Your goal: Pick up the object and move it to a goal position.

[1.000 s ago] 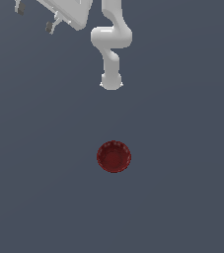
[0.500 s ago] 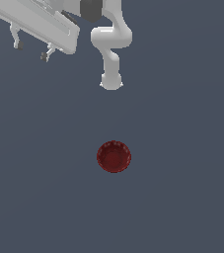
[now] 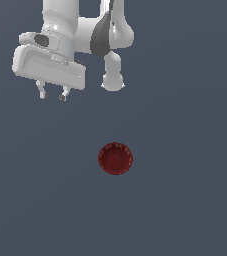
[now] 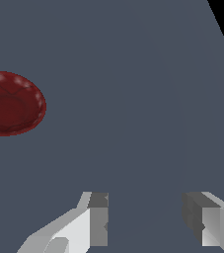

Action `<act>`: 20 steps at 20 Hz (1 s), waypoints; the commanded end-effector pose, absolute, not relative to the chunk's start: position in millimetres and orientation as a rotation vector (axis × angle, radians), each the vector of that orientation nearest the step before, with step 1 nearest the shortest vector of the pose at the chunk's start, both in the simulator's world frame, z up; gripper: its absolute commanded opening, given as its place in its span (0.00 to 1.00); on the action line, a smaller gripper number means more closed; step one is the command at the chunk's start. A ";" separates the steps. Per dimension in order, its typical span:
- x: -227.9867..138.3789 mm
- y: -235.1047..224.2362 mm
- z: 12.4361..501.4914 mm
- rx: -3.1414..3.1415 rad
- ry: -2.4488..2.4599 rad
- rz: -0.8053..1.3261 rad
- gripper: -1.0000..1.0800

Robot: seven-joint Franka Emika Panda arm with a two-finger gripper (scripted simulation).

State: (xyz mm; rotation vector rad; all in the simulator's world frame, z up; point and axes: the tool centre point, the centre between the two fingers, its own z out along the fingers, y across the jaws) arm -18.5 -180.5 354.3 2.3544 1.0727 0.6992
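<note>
Bowl [image 3: 115,158]: dark red, glossy, smooth inside, soft highlights along the finely scalloped rim; looks like glazed ceramic or hard plastic. Gripper [image 3: 53,94]: white body, smooth semi-gloss plastic look. Fingers [image 4: 94,221]: same white shell, inner pads darker grey and matt. Arm [image 3: 112,40]: smooth white casing with a dark grey joint section. Floor [image 3: 185,175]: uniform slate grey, matt, no texture.

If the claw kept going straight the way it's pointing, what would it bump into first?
Probably just the bare grey floor. In the wrist view the open claw has nothing between its fingers, and the dark red bowl sits well off to one side, so it would likely miss it.
</note>
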 end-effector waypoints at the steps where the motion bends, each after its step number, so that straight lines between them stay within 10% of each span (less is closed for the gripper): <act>1: -13.0 -167.1 319.5 2.347 1.144 0.688 0.62; 20: -27.5 5.4 95.5 2.215 1.704 0.627 0.62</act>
